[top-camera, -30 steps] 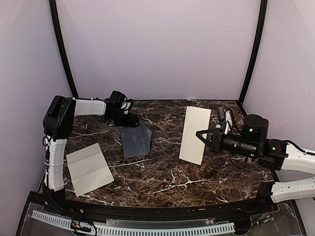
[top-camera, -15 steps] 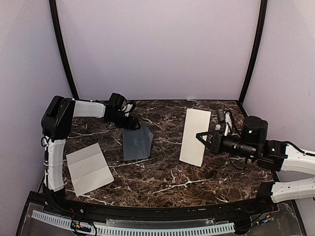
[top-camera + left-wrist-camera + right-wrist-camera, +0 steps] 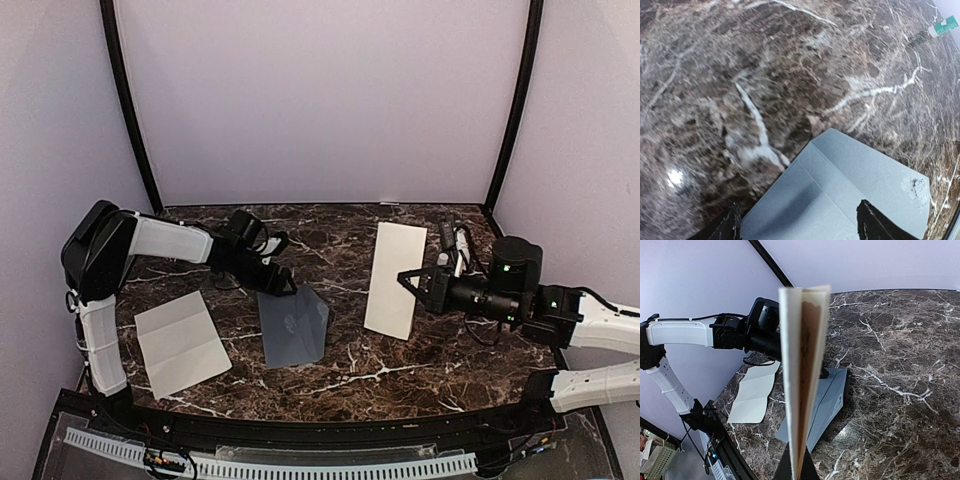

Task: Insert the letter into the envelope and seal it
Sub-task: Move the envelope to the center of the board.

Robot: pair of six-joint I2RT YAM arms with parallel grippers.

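The slate-grey envelope (image 3: 295,325) lies at the table's near middle and also shows in the left wrist view (image 3: 855,190) and the right wrist view (image 3: 832,395). My left gripper (image 3: 277,284) is open at its far-left corner, its fingertips (image 3: 870,227) spread wide and down on the paper. The cream letter (image 3: 180,342) with fold creases lies flat at the near left, apart from both grippers; it also shows in the right wrist view (image 3: 756,395). My right gripper (image 3: 408,279) is shut on a second, long folded cream paper (image 3: 395,277) and holds it upright, seen edge-on in the right wrist view (image 3: 802,365).
The dark marble table (image 3: 350,365) is enclosed by pale walls and black corner posts. Cables and a small fitting (image 3: 455,240) sit at the back right. A green label (image 3: 942,27) lies on the marble far from the envelope.
My left gripper has moved toward the near right, taking the grey envelope from the back left to the near middle. The right gripper and its paper have barely moved.
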